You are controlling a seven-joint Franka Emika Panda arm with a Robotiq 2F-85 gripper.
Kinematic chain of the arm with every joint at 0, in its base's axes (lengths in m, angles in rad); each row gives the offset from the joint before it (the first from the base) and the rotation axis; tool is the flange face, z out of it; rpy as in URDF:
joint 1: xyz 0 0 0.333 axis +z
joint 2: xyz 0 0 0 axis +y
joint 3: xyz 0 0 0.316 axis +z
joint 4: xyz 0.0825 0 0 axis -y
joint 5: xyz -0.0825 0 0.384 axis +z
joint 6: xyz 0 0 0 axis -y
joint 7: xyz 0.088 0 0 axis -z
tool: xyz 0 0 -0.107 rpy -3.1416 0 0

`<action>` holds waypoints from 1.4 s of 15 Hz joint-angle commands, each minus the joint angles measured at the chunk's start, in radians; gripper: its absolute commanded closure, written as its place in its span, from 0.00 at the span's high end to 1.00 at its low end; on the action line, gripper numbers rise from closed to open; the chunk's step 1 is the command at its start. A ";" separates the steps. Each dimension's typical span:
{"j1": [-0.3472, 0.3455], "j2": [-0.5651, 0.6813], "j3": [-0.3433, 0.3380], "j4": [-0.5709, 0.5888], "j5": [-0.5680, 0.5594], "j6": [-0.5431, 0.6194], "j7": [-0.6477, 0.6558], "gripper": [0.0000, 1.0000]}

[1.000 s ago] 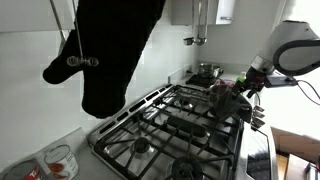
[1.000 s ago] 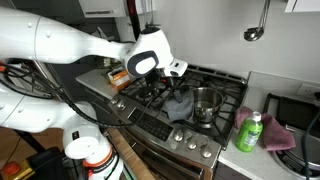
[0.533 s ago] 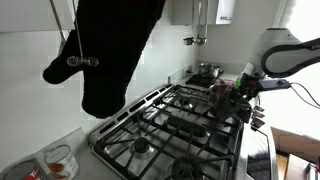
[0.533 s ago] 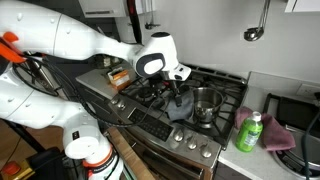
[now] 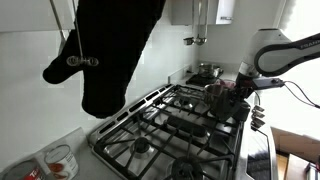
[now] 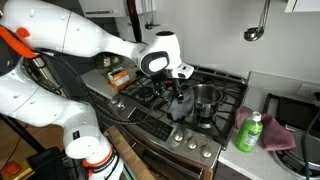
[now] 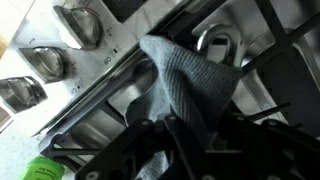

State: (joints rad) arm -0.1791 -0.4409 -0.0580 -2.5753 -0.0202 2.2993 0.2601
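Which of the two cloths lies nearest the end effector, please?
The grey cloth on the stove, right at the end effector; the pinkish cloth lies away on the counter.

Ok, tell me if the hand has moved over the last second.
Yes. The hand has dropped lower, toward the grey cloth on the stove, beside the steel pot, which has shifted slightly.

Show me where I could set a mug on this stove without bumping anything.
Free: the black iron grates at the end far from the small steel pot, beside the white wall. Crowded: the pot's end, where the fingers are at the grey cloth beside it, and the counter, taken by a green bottle.
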 commanded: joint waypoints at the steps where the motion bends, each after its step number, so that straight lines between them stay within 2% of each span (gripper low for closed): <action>1: 0.016 0.028 0.003 0.036 0.012 -0.038 -0.017 0.11; 11: 0.053 0.061 -0.001 0.092 0.009 -0.012 -0.112 0.11; 18: 0.125 0.058 0.001 0.110 0.057 -0.009 -0.226 0.11; 21: 0.129 0.060 0.018 0.089 0.062 -0.040 -0.173 0.11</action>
State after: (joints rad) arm -0.0618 -0.3894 -0.0485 -2.4747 0.0144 2.2865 0.0788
